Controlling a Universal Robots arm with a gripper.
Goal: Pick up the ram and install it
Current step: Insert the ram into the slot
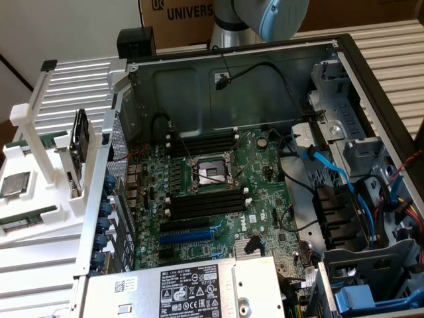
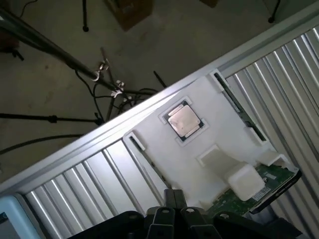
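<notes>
Currently the ram (image 1: 26, 222) lies flat on the white holder (image 1: 46, 199) that stands outside the computer case (image 1: 344, 59), at the exterior view's left. It is a long green stick with a pale label, just beside the square silver-topped processor chip (image 1: 14, 184), which sits in its own recess. A second green stick (image 1: 36, 138) lies on the far side of that chip, and a hard drive (image 1: 80, 142) stands upright at the holder's edge nearest the case. Inside the case the motherboard (image 1: 218, 199) lies exposed, with long black slots (image 1: 202, 202) on both sides of the processor socket (image 1: 211, 173). The arm (image 1: 265, 16) stands behind the case's far wall. In the wrist view the gripper (image 2: 175, 196) hangs above the holder (image 2: 219, 124), well apart from it. Its jaws look clenched together, with nothing between them. That view also has the processor chip (image 2: 183, 121) near the holder's middle and a thin dark strip (image 2: 239, 107) in a groove to one side. I cannot tell which stick that strip is.
</notes>
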